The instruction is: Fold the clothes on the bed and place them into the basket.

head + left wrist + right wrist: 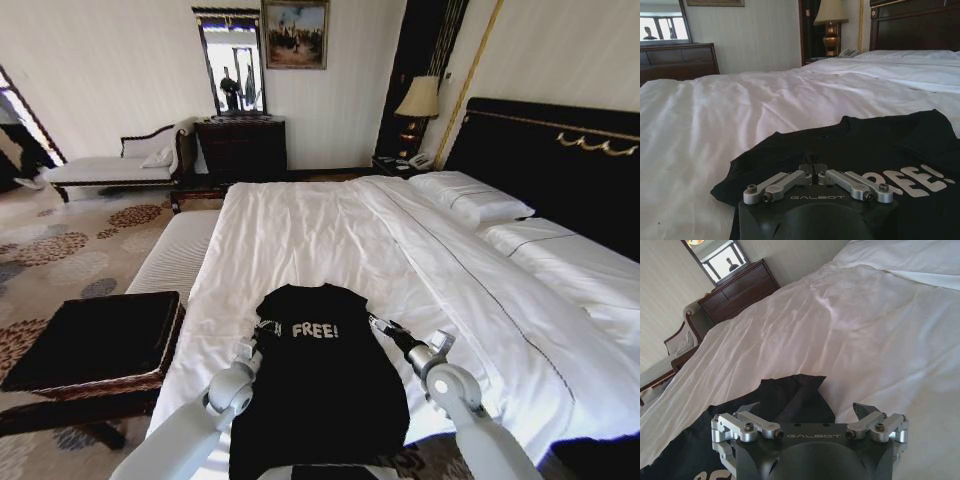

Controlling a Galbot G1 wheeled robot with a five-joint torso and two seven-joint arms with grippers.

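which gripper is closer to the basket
Left. The left gripper is at the T-shirt's sleeve on the side facing the basket; the right gripper is at the far sleeve.

Hotel-style bedroom; large white bed (330,230), bedside lamp (419,100), dresser (240,148), chaise longue (110,168)

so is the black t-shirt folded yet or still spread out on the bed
Partly folded: the T-shirt lies flat on the bed, lettering up, both sleeves tucked in, the body still full length.
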